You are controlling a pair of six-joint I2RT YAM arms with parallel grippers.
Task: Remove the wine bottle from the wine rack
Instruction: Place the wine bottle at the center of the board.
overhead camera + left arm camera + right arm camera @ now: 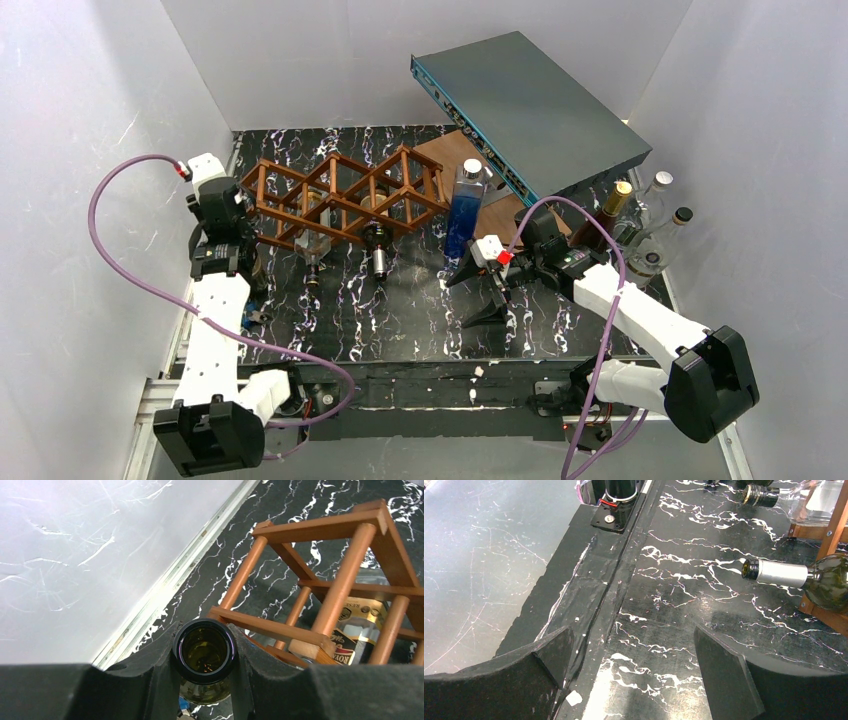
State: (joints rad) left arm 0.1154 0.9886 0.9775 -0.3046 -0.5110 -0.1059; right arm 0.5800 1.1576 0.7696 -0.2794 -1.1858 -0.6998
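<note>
On your left, the left gripper (205, 645) is clamped on the neck of the wine bottle (205, 652), with one black finger pressed to each side just under the lip. You look straight into its open mouth: dark olive-green glass with a thick, round, dark rim. The body drops away below the fingers and is mostly hidden.

The bottle sits at the left end of the wine rack (320, 527), its lip just beside the rack's lower end bar. You cannot tell whether its body lies inside a cell or outside the frame. The rack is a reddish-brown lattice of thin bars and round dowels forming diamond cells, and it lies slantwise across the black, white-veined table (420, 320).

Your tight side is the left, where the white wall (90, 120) and its metal rail (190, 565) run close by the bottle. A labelled bottle (357, 630) lies in the next cell. A foil-necked bottle (781, 573) pokes out toward the near edge. A broad stretch of table lies between the rack and the arm bases.

Past the rack's right end, a blue bottle (465, 205) stands upright by a flat wooden board (450, 150), under a tilted grey box (530, 100). More bottles (640, 220) cluster at the right wall. The right gripper (633, 640) hovers near the blue bottle, jaws spread wide and holding nothing.
</note>
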